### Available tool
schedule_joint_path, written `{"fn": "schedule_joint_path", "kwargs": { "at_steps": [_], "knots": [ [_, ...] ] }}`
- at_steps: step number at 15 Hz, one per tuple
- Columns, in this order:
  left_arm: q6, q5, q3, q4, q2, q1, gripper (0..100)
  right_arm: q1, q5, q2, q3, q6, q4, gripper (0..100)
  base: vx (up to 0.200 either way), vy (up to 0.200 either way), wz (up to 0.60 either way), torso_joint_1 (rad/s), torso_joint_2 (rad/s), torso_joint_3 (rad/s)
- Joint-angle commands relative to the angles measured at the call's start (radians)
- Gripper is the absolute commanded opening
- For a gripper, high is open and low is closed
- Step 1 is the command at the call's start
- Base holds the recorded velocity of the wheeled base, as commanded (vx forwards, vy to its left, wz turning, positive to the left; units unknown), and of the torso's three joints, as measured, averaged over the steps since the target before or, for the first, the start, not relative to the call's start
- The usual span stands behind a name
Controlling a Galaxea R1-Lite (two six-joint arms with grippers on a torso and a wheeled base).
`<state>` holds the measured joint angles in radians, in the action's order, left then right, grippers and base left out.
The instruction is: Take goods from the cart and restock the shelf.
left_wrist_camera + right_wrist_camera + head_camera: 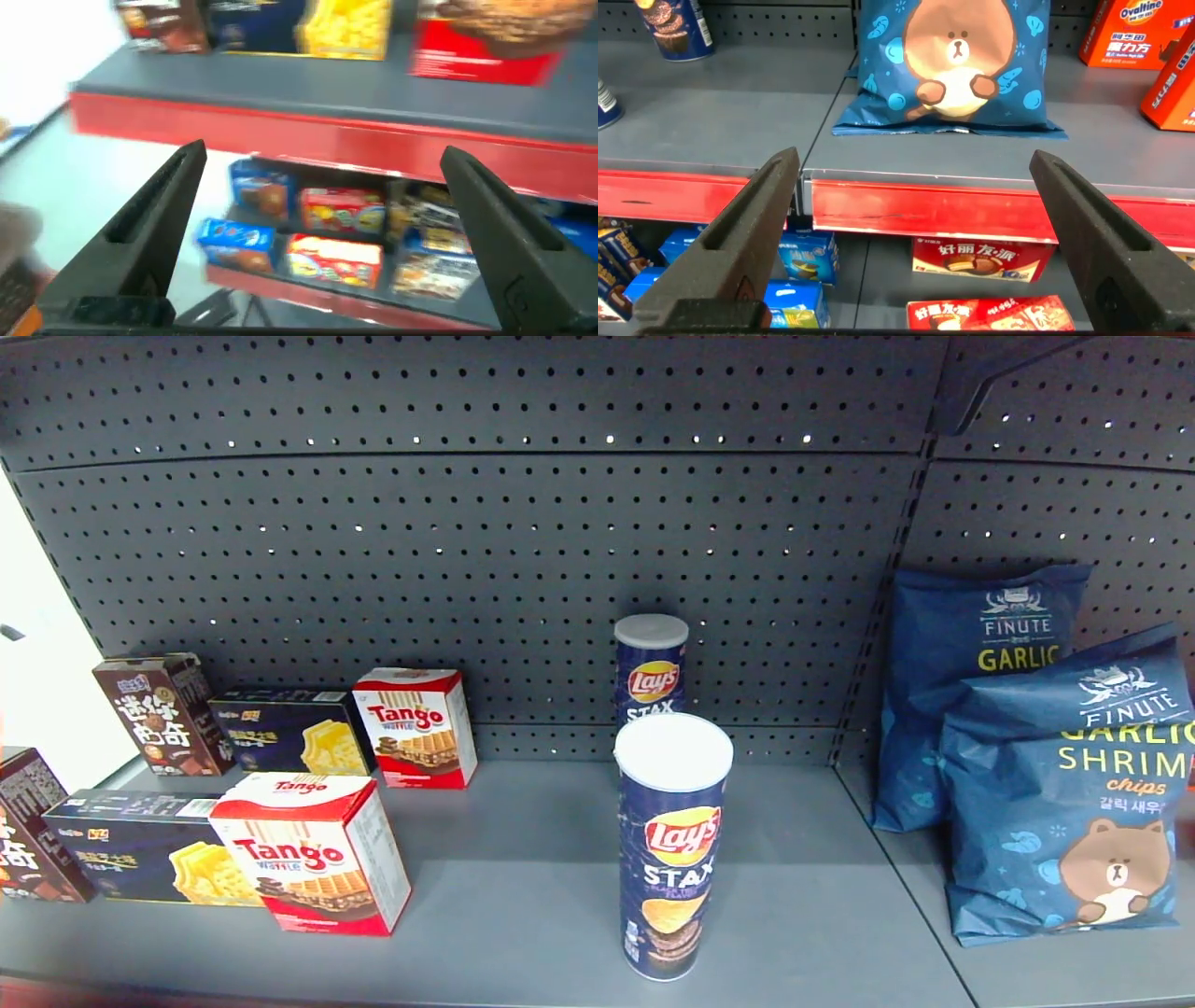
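Your left gripper (322,154) and right gripper (913,157) were both spread and empty, facing the grey metal shelf (541,840) with its red front lip. The blue bear-printed chip bag (948,65) lay straight beyond the right one.

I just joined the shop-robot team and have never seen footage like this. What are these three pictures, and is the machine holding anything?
This is a two-armed robot facing a shop shelf. The wide picture comes from a camera on its head, looking down at the grey shelf: snack boxes on the left, two upright chip tubes in the middle, blue snack bags on the right. The other two pictures come from cameras on its wrists. The dark wedges in each are the fingers of that arm's claw. The left claw and right claw are both open and hold nothing.
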<state>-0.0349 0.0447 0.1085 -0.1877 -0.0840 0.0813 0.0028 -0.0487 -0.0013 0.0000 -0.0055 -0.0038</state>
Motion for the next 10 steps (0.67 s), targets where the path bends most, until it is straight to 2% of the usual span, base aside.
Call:
{"fn": "schedule_joint_path", "kwargs": {
  "at_steps": [1,3,4,5,7,9,10],
  "knots": [
    [0.004,-0.141,0.003,0.001,0.000,-0.136,100,0.000,-0.002,0.001,0.000,-0.001,-0.001,100,0.000,0.000,0.00,0.000,0.00,0.000],
    [0.004,-0.178,-0.010,0.027,-0.002,-0.241,100,0.000,0.000,0.001,0.000,-0.001,-0.001,100,0.000,0.000,0.00,0.000,0.00,0.000],
    [0.001,-0.252,-0.038,0.083,-0.002,-0.258,100,0.000,0.000,0.001,0.000,-0.001,-0.001,100,0.000,0.000,0.00,0.000,0.00,0.000],
    [0.006,-0.325,-0.055,0.128,-0.002,-0.259,100,0.000,0.000,0.001,0.000,-0.001,-0.001,100,0.000,0.000,0.00,0.000,0.00,0.000],
    [0.000,-0.376,-0.058,0.136,-0.002,-0.285,100,0.000,0.000,0.001,0.000,-0.001,-0.001,100,0.000,0.000,0.00,0.000,0.00,0.000],
    [0.001,-0.453,-0.056,0.136,-0.002,-0.285,100,0.000,0.000,0.001,0.000,-0.001,-0.001,100,0.000,0.000,0.00,0.000,0.00,0.000],
    [0.001,-0.460,-0.056,0.134,-0.002,-0.285,100,0.000,-0.002,0.001,0.000,-0.001,-0.001,100,0.000,0.000,0.00,0.000,0.00,0.000]
  ]
}}
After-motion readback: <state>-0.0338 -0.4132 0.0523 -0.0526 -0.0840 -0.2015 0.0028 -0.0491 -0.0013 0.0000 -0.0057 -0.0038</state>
